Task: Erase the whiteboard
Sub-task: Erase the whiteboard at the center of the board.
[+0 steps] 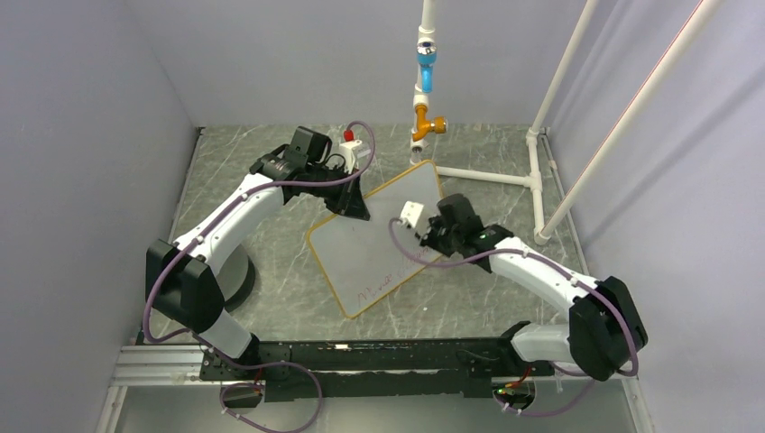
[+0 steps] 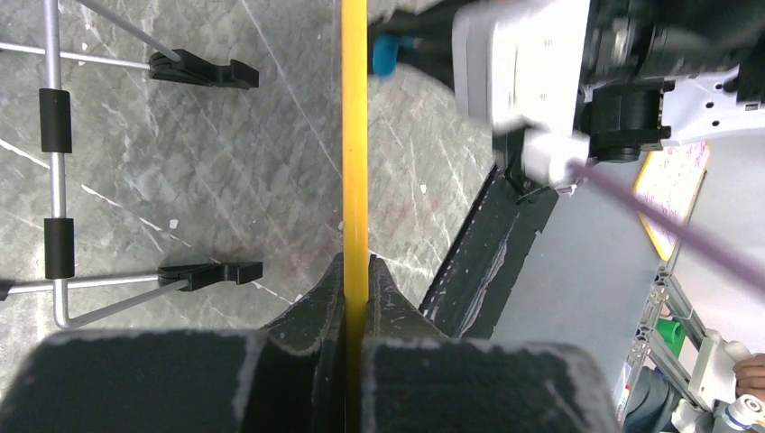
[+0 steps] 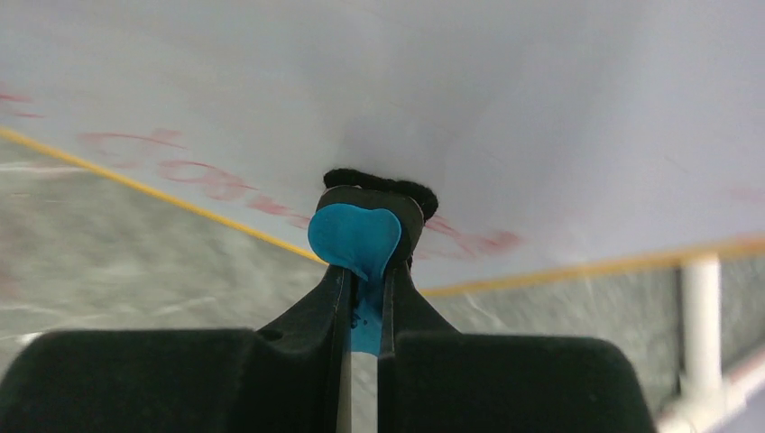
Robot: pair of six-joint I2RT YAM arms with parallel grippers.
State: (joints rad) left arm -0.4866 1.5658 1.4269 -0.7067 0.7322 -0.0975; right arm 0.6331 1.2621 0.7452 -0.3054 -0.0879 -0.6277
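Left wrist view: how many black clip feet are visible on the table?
2. One black clip foot is at the upper left, the other below it, both left of the whiteboard's yellow edge. More could be hidden behind the left claw.

On my screens I count one whiteboard (image 1: 370, 254), one blue eraser (image 3: 354, 234) and two black clip feet (image 2: 203, 69). There are two grippers, the left gripper (image 2: 354, 271) and the right gripper (image 3: 365, 271). I see also one white pipe frame (image 1: 539, 171).
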